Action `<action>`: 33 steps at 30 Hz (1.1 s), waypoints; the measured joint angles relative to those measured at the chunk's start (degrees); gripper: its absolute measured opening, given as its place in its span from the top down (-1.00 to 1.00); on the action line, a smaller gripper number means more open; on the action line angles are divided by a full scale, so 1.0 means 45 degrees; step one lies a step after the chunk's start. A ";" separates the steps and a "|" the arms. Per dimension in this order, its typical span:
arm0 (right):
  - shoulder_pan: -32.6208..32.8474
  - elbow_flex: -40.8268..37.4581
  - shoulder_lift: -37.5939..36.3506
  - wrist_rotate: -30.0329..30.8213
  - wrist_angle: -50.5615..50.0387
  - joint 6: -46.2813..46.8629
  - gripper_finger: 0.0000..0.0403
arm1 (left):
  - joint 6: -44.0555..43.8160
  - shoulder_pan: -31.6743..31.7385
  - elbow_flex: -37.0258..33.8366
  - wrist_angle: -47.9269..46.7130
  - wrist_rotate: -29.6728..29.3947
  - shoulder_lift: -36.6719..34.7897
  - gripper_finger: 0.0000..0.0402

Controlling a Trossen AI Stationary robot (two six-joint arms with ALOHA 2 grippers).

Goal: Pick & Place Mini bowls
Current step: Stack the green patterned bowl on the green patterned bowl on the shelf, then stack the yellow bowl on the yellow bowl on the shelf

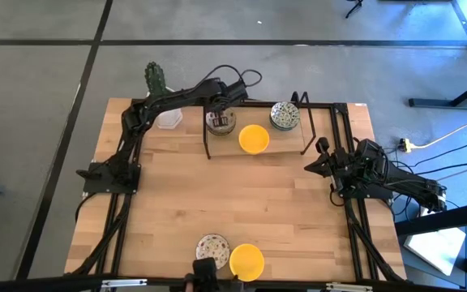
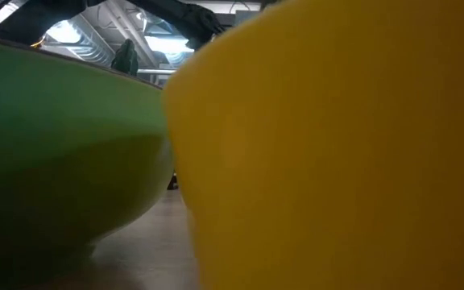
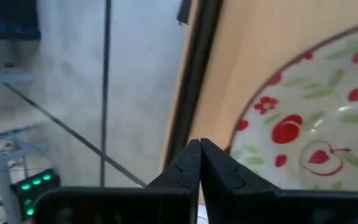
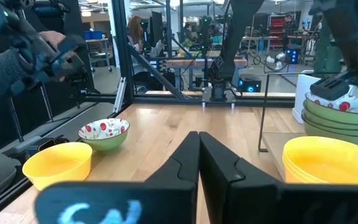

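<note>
Nearby, cactus pot (image 1: 157,81) beside left gripper (image 1: 220,120), over red-speckled bowl (image 3: 316,134).

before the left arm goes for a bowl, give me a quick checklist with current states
1. Left pincer over the red-patterned bowl stack at the table's far edge: ok.
2. Left pincer open to grasp: not ok, fingers meet in the left wrist view.
3. Right pincer parked at the right side, away from the stack: ok.
4. Nearby yellow bowl apart from the stack: ok.
5. Height above the rim: cannot tell.
</note>
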 joint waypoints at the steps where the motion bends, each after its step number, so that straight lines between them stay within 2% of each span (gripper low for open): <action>1: 0.0000 0.0000 0.0000 0.0000 0.0000 -0.0017 0.94 | 0.0037 -0.0046 -0.0005 0.0122 -0.0137 -0.0090 0.99; 5: 0.0000 0.0000 -0.0001 0.0005 0.0000 -0.0044 0.94 | 0.0075 -0.0332 0.0000 0.0518 -0.0965 -0.0838 0.99; 9: 0.0000 0.0000 0.0001 0.0005 0.0000 -0.0024 0.94 | 0.0098 -0.0808 0.0000 0.0432 -0.0930 -0.1886 0.99; 12: 0.0000 0.0000 0.0000 0.0005 0.0000 0.0005 0.94 | -0.0132 -0.1118 -0.0181 0.0113 0.0577 -0.3352 0.99; 15: 0.0000 0.0000 -0.0001 0.0000 0.0000 0.0013 0.94 | -0.0340 -0.1394 -0.1320 0.0609 0.2602 -0.5625 0.99; 18: 0.0000 0.0000 0.0001 0.0000 0.0000 0.0010 0.94 | -0.1145 -0.1655 -0.3891 0.2506 0.4519 -0.8560 0.99; 21: 0.0000 0.0000 -0.0003 0.0000 0.0000 0.0005 0.94 | -0.1675 -0.1959 -0.7881 0.5746 0.8449 -1.1813 0.99; 23: 0.0000 0.0000 -0.0002 0.0000 0.0000 0.0005 0.94 | -0.1482 -0.2306 -1.0778 0.8112 1.0402 -1.3744 0.99; 26: 0.0000 -0.0002 0.0001 0.0000 0.0015 0.0029 0.94 | -0.1913 -0.2779 -1.4696 1.2152 1.0749 -1.6303 0.99; 28: 0.0000 0.0000 -0.0004 0.0005 0.0024 0.0049 0.94 | -0.2062 -0.2809 -1.6656 1.4332 1.0715 -1.7578 0.99; 30: 0.0000 -0.0004 -0.0004 0.0032 0.0049 0.0044 0.94 | -0.1752 -0.2615 -1.7960 1.5062 1.1150 -1.8772 0.99; 33: 0.0000 -0.0005 -0.0002 0.0109 0.0053 0.0042 0.94 | -0.1126 -0.2085 -1.8990 1.4846 1.1938 -2.0488 0.99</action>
